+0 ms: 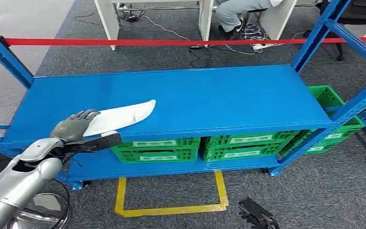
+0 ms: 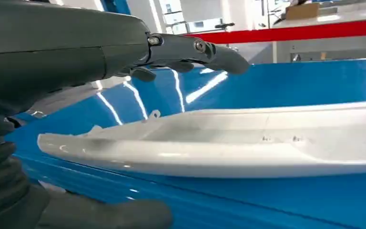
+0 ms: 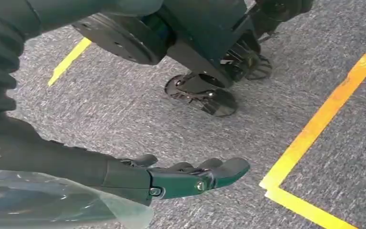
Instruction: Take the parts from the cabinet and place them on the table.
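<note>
A long white curved part [image 1: 121,116] lies on the blue shelf top [image 1: 209,95], near its front left edge. My left hand [image 1: 74,126] is at the part's near end, fingers above it and thumb below the shelf edge. In the left wrist view the white part [image 2: 248,143] rests on the blue surface, with a gap of blue showing between it and the straight fingers [image 2: 195,50]. My right hand [image 1: 257,215] hangs low by the floor; in the right wrist view this hand [image 3: 171,179] holds nothing, its fingers stretched out over grey carpet.
Green crates [image 1: 157,149] stand on the lower shelf, another [image 1: 336,100] at the right end. Blue uprights frame the rack. A red tape [image 1: 171,42] runs behind it, with a seated person [image 1: 233,12] and white desks beyond. Yellow floor marking [image 1: 171,210] lies in front.
</note>
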You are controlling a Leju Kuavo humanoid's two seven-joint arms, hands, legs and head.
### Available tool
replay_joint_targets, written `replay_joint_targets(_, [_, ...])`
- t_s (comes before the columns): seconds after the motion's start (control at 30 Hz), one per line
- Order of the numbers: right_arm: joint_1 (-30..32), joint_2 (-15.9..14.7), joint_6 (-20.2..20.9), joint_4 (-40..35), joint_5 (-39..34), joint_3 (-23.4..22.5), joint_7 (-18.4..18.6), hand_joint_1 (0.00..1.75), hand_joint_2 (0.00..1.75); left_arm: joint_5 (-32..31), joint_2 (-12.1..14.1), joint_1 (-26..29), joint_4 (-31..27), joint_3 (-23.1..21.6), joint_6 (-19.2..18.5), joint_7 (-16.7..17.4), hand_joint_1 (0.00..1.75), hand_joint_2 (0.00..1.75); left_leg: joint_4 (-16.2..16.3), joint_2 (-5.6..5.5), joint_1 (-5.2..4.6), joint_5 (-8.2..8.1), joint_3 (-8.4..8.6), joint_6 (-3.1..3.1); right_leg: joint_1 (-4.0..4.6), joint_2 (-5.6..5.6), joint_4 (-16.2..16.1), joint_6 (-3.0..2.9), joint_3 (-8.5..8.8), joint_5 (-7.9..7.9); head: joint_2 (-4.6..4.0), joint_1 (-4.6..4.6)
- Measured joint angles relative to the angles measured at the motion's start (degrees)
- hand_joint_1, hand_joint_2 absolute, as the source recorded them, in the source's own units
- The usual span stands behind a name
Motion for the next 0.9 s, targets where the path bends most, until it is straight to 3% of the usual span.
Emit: replay_joint_targets(0.9, [0.32, -0.90, -0.92, -1.05, -2.27, 1.31, 0.20, 0.00, 1.75, 2.17, -0.09, -2.20, 3.76, -1.36, -0.86, 0.02, 1.75, 1.75, 0.00, 0.01, 0.00, 0.02, 0.03, -0.02, 0.00, 0.03, 0.01, 0.02, 0.03, 0.02, 0.00, 0.00])
